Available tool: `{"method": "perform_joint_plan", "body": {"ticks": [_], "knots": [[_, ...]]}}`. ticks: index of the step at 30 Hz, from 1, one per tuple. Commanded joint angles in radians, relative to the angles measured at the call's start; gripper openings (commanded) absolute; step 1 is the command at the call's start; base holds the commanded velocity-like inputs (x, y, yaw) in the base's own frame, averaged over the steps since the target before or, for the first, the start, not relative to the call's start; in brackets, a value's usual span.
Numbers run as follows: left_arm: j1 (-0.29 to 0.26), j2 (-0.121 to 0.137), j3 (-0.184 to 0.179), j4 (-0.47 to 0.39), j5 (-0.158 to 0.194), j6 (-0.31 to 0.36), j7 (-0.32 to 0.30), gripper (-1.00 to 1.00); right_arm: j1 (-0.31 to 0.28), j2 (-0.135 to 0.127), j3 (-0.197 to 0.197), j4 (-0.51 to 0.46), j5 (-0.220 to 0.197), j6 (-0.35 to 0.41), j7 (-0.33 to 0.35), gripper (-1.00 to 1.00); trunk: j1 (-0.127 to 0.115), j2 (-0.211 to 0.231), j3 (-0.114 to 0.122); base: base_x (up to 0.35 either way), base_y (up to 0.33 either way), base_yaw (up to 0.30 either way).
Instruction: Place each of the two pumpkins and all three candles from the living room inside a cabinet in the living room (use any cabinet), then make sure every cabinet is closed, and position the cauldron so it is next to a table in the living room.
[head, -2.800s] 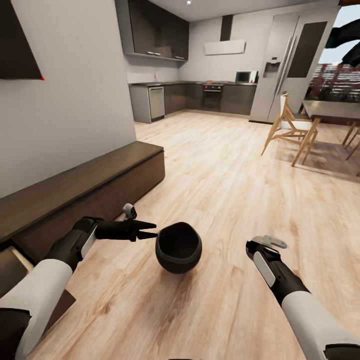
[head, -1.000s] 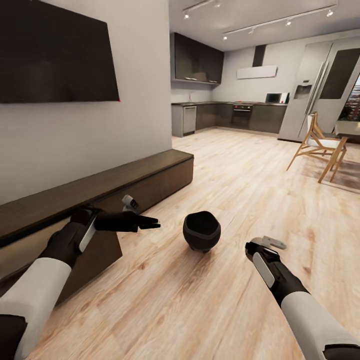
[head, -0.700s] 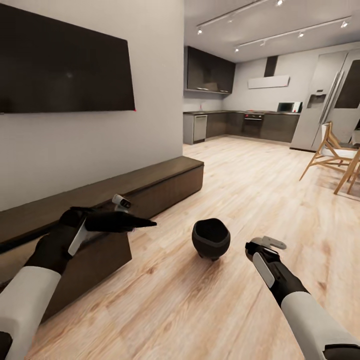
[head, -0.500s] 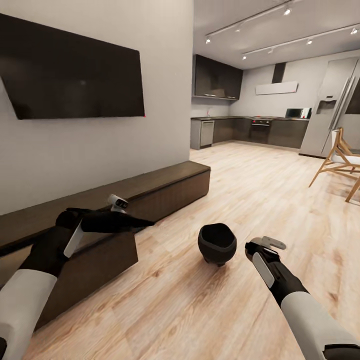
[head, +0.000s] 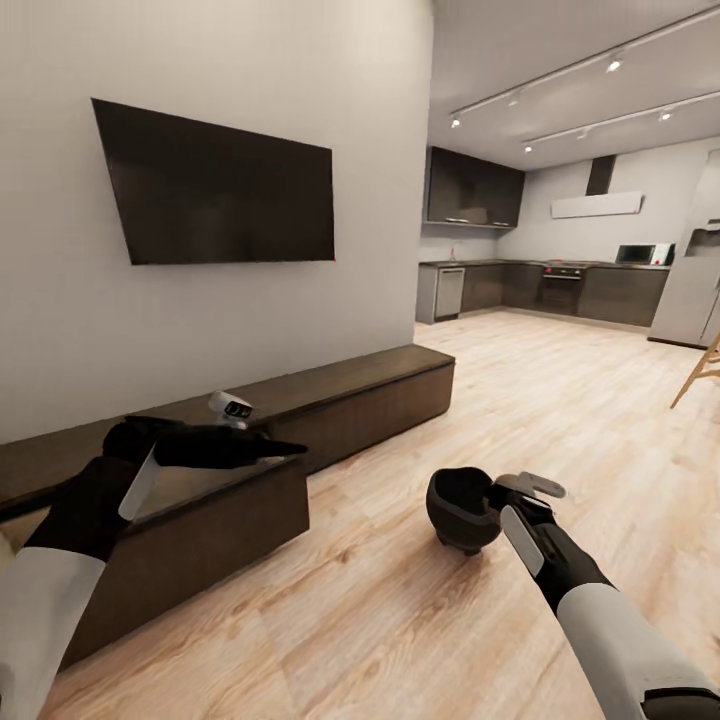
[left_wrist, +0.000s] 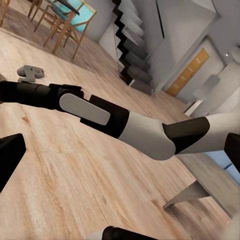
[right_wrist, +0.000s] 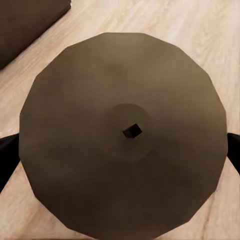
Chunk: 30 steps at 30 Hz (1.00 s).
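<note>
Wood floor, cauldron (head: 459, 508) against right hand (head: 497, 497)

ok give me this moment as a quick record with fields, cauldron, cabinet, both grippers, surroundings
cauldron: round black pot standing on the light wood floor, beside the right gripper
cabinet: long low dark brown wood unit along the white wall, its nearest drawer pulled out open
left gripper: hovers over the open section, fingers spread, holding nothing
right gripper: fingers spread, a dark tip either side of the cauldron in the wrist view
surroundings: black wall TV, grey kitchen in the background
</note>
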Motion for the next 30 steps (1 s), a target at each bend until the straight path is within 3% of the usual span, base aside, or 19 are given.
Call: {"method": "perform_joint_plan", "body": {"ticks": [1,7,12,26,30], "knots": [[-0.001,0.001,-0.002,0.0,0.0,0.011,-0.004,1.0,0.0,-0.001,0.009,-0.003,-0.006,0.005,-0.001,-1.0,-0.001,0.0,0.004,-0.119,0.0,0.241],[-0.001,0.001,-0.002,0.0,0.0,0.011,-0.004,1.0,0.0,-0.001,0.014,-0.004,-0.007,0.008,0.101,-1.0,-0.004,0.001,0.033,-0.12,0.0,0.231],[-0.001,0.001,-0.002,0.0,0.0,0.011,-0.004,1.0,0.0,0.0,0.015,-0.005,-0.007,0.045,0.143,-1.0,-0.006,0.002,0.054,-0.12,0.0,0.13],[-0.001,0.001,-0.002,0.0,-0.001,0.011,-0.004,1.0,0.0,0.001,0.016,-0.009,-0.008,0.085,0.155,-1.0,-0.012,0.006,0.109,-0.117,0.0,0.011],[-0.001,0.001,-0.002,0.0,-0.002,0.011,-0.004,1.0,0.0,0.002,0.017,-0.008,-0.008,0.085,0.156,-1.0,-0.012,0.006,0.109,-0.045,0.0,0.135]]}}
